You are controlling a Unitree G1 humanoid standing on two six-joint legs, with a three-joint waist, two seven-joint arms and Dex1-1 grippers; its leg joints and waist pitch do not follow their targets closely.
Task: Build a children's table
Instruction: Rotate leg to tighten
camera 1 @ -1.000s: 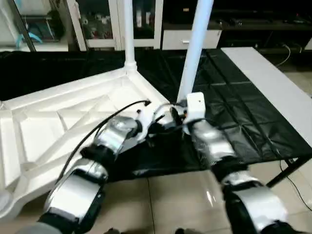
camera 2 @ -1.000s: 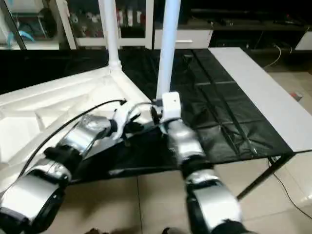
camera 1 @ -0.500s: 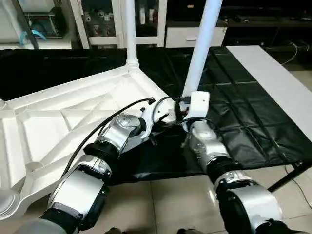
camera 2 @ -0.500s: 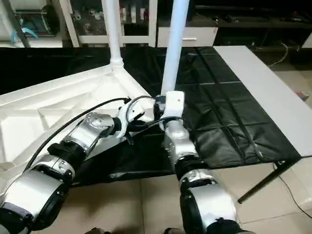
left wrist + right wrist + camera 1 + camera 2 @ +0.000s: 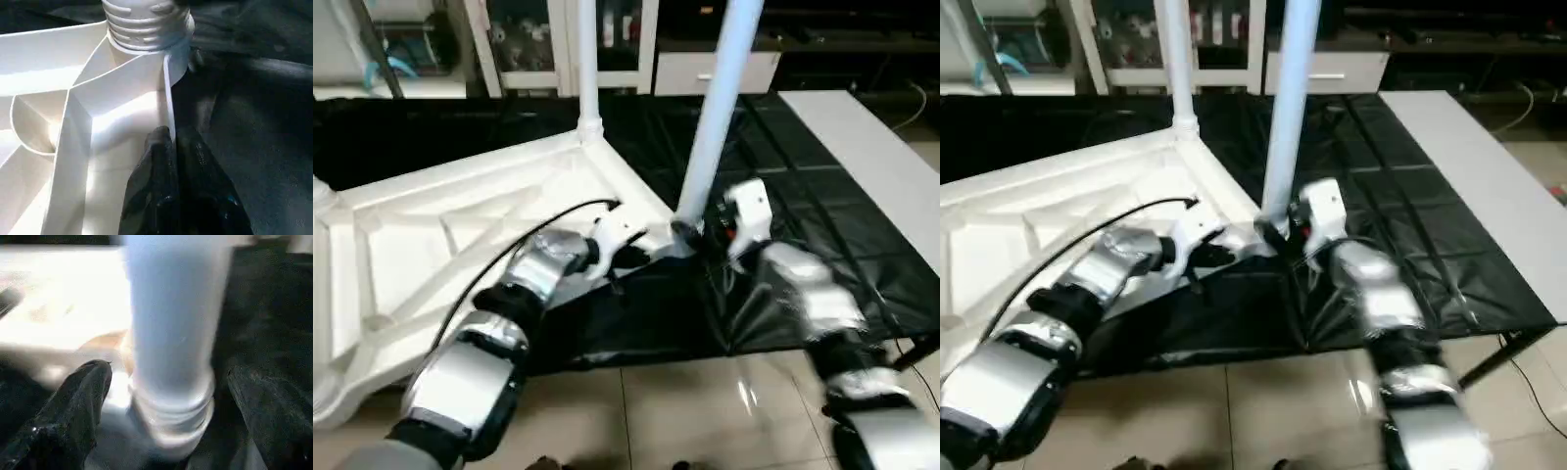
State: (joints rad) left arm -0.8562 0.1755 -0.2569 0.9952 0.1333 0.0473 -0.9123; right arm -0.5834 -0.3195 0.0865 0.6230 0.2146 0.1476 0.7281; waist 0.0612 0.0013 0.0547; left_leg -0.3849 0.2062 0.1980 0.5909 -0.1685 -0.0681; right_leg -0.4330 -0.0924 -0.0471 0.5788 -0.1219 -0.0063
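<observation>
My main worry is the near leg [image 5: 717, 108]: it stands upright in the corner socket [image 5: 146, 19] of the upturned table top [image 5: 440, 235], but I can't judge how deep it is seated. My right hand [image 5: 166, 396] has its fingers [image 5: 73, 406] spread wide either side of the leg's base, not gripping it. If the thread has not caught, the leg could lean or drop out towards the black-draped worktop [image 5: 822, 196]. My left hand [image 5: 173, 171] is pinched shut on the thin rim wall of the top just beside that socket; if that grip slips, the top, which overhangs the worktop edge towards me, could shift. The far leg [image 5: 586, 69] stands in its own corner. Both legs run out of the head views at the top, so I can't see their free ends. The right arm is blurred, and the other two sockets are hard to make out
</observation>
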